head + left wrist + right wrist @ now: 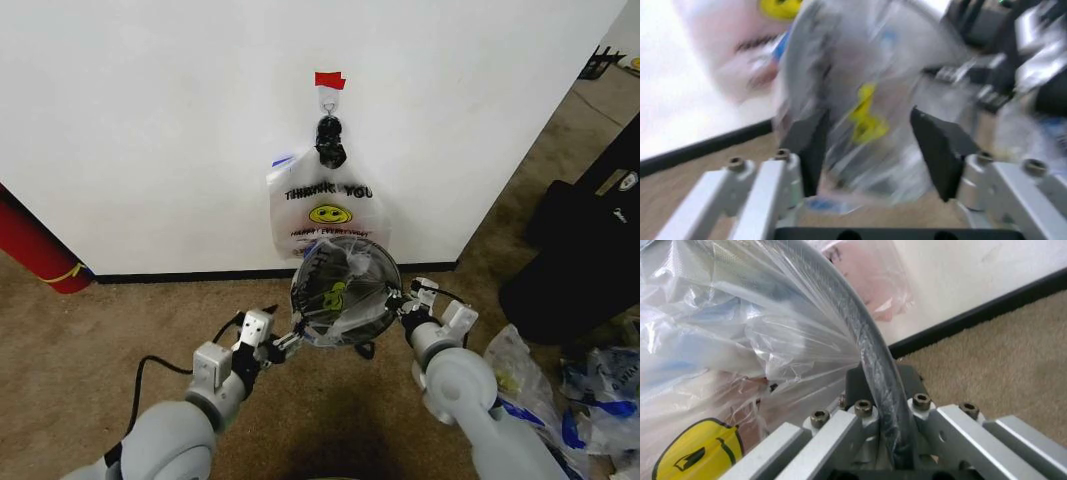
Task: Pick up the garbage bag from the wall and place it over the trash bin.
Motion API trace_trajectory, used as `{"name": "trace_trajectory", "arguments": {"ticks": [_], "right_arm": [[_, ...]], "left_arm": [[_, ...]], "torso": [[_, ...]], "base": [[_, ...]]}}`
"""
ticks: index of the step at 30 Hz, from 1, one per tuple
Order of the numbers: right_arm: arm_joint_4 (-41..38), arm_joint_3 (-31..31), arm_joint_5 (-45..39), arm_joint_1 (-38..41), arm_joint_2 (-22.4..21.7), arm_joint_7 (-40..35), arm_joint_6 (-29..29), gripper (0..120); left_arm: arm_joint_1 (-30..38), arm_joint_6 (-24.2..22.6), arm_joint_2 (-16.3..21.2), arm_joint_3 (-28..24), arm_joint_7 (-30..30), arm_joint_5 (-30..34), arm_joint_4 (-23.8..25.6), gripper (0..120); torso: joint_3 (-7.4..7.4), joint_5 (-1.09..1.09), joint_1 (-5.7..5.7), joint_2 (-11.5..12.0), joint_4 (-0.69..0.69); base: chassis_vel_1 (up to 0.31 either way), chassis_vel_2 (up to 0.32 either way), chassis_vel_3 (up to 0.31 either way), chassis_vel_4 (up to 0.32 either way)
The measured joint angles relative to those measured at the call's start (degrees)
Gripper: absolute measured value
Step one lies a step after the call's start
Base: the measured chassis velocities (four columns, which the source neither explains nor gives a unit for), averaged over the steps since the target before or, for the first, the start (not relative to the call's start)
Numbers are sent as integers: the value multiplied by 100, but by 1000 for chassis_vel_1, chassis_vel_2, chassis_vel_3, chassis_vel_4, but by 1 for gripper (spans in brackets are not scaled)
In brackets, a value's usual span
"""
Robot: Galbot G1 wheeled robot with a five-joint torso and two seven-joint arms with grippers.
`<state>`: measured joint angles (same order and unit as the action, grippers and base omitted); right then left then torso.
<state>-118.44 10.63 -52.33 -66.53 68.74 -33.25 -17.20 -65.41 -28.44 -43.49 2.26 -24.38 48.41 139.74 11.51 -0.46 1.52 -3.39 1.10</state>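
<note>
1. While more bags (328,212) hang from the hook (328,103) on the wall (150,120), we see the bin (345,291) on the carpet (80,330) just in front of it, with a bag (335,300) draped over its mouth.
2. Our left pincer (288,342) sits at the bin's left side, its fingers (943,150) spread either side of the bag's plastic (867,115).
3. Our right pincer (408,310) pinches the bin's rim (877,360) through the plastic on the right side.

Black mesh trash bin (345,290) draped in translucent smiley-face garbage bag (352,262), before white wall (150,130)
</note>
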Motion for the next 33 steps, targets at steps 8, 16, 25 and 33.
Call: {"name": "trace_trajectory", "arguments": {"ticks": [8, 16, 25, 33], "right_arm": [[78, -158, 588, -18, 109, 65, 159, 0], [171, -177, 931, 30, 170, 124, 262, 0], [224, -153, 1288, -29, 133, 253, 369, 0], [240, -75, 1495, -111, 85, 311, 441, 0]], "left_arm": [[880, -385, 16, -278, -288, 1191, -2, 18], [1583, -625, -324, -719, -564, 1758, -545, 0], [2651, -751, -905, -1607, -926, 2078, -1593, 0], [3246, -760, -1609, -2481, -1043, 1667, -2492, 0]], "torso": [[0, 1, 0, 0, -3], [1, 0, 0, 0, 0], [1, 1, 0, 0, -1], [0, 1, 1, 0, 0]], "base": [[0, 0, 0, 0], [0, 0, 0, 0], [0, 0, 0, 0], [0, 0, 0, 0]]}}
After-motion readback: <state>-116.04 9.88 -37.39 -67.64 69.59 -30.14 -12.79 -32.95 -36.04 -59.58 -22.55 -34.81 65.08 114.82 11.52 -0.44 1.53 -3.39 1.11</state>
